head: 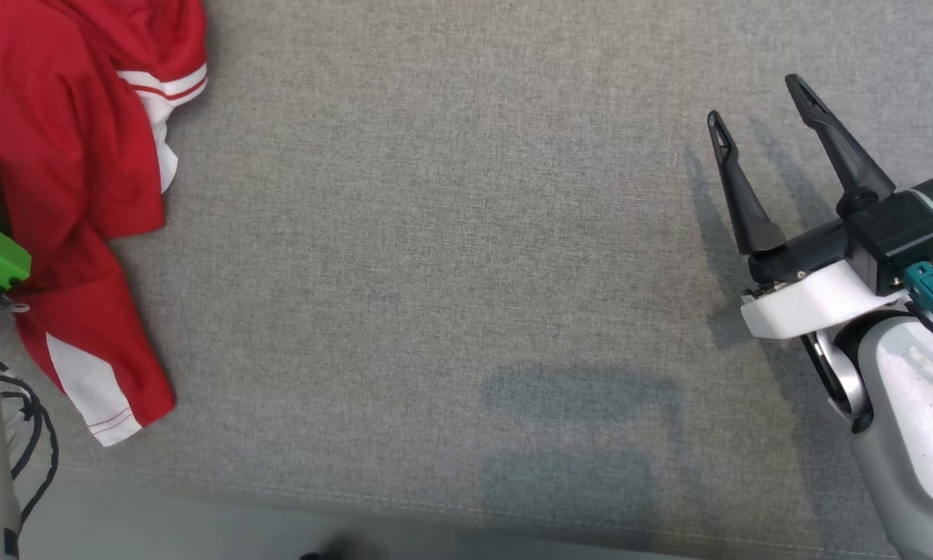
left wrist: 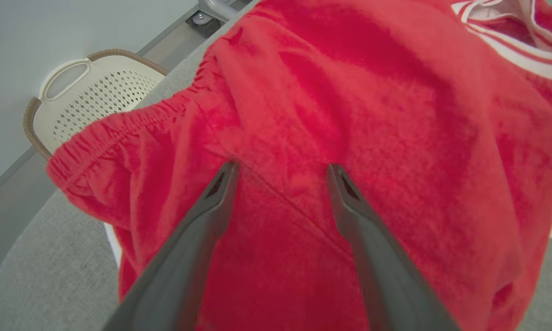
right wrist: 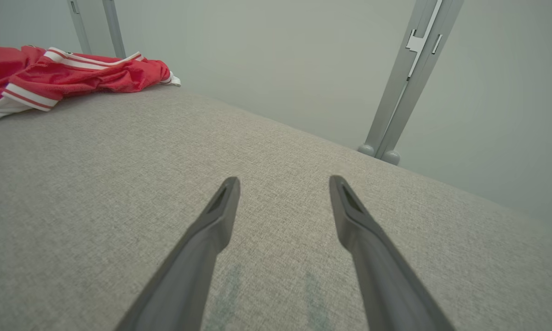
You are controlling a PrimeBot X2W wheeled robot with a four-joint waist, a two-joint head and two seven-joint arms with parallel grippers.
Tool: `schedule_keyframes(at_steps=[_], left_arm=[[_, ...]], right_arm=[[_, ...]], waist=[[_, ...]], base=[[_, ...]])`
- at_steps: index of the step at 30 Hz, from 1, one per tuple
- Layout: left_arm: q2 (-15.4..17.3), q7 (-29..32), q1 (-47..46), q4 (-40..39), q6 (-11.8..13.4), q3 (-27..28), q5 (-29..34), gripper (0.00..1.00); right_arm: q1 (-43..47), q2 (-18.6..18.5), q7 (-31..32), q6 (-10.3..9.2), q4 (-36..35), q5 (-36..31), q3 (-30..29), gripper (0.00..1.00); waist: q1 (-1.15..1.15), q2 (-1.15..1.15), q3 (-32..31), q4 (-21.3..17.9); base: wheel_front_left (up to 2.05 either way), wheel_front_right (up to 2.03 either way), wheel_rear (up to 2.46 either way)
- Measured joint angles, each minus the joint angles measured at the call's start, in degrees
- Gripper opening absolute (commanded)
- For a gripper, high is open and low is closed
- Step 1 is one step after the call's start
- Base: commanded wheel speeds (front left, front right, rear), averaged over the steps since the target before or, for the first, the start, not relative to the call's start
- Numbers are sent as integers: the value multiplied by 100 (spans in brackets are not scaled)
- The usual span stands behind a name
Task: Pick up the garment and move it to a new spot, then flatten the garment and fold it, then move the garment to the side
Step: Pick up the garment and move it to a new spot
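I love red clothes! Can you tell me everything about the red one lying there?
The red garment looks like soft, thin cloth, with white panels, striped trim and a gathered elastic band. It lies crumpled and unfolded on the grey fabric surface, at the robot's far left. The left gripper points at it with fingers open. Whether they touch the cloth cannot be told.

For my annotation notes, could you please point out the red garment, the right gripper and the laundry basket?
red garment (head: 62, 140), head view, on its plain red cloth.
right gripper (head: 755, 98), head view, midway between its open fingertips.
laundry basket (left wrist: 106, 92), left wrist view, on its perforated wall.
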Motion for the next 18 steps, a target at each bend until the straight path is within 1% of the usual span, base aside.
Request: schedule_keyframes(at_steps=[5, 7, 9, 10, 11, 15, 18], left_arm=[[-163, -83, -92, 291, 15, -31, 42, 100], [-185, -108, -150, 380, 16, -51, 43, 100], [-175, -108, -202, 477, 16, -54, 60, 100], [-181, -110, -228, 524, 16, -74, 71, 65], [-194, -166, -248, 545, 16, -89, 101, 0], [-207, -390, -379, 650, 15, -131, 148, 0], [-180, -675, -513, 669, 15, -159, 287, 0]], right_arm=[[-34, -37, 1, 7, -25, 0, 0, 100], [-34, -79, 1, 10, -25, 0, 0, 100], [-45, -93, 1, 54, -29, 0, 20, 100], [-47, -96, 1, 53, -29, 0, 19, 100], [-48, -101, 1, 53, -29, 0, 16, 100], [-48, -118, 3, 54, -29, 0, 15, 100], [-51, -118, 0, 51, -13, 0, 1, 100]], waist=[[0, 0, 197, 21], [0, 0, 233, 41], [0, 0, 260, 47], [0, 0, 270, 46], [0, 0, 276, 47], [0, 0, 284, 50], [0, 0, 265, 48]], base=[[0, 0, 0], [0, 0, 0], [0, 0, 0], [0, 0, 0], [0, 0, 0], [0, 0, 0], [0, 0, 0]])
